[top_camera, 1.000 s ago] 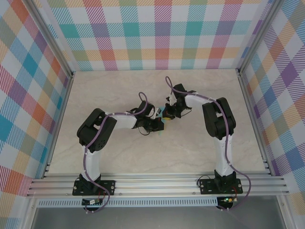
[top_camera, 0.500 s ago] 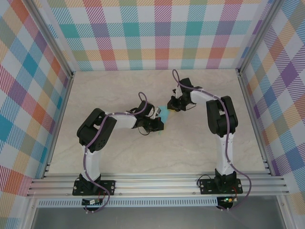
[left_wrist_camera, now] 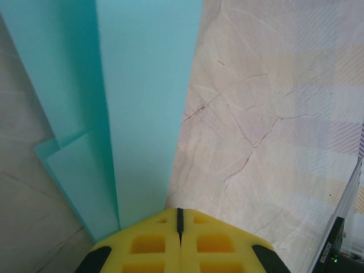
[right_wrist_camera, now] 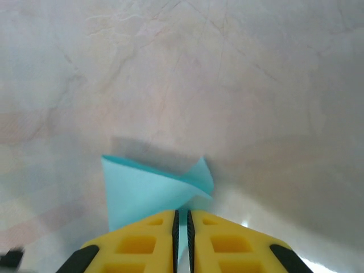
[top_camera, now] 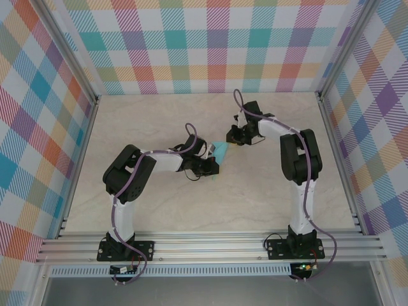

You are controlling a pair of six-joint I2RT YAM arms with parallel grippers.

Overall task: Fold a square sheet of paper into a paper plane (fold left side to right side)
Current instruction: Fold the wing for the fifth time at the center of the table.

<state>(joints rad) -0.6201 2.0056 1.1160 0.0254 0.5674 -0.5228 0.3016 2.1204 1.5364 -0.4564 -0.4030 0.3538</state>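
Since 1 s ago the right tool has backed off toward the far plaid wall, jaws now a narrow slit apart. The left tool stays closed, tips at the folded light-turquoise paper plane, mid marbled beige surface. Whether it pins the paper is hidden.

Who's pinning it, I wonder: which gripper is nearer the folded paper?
Left. The left gripper, shut, has its tips at the near end of the paper, seemingly on it; the right gripper sits just off the far corner, jaws a crack apart.
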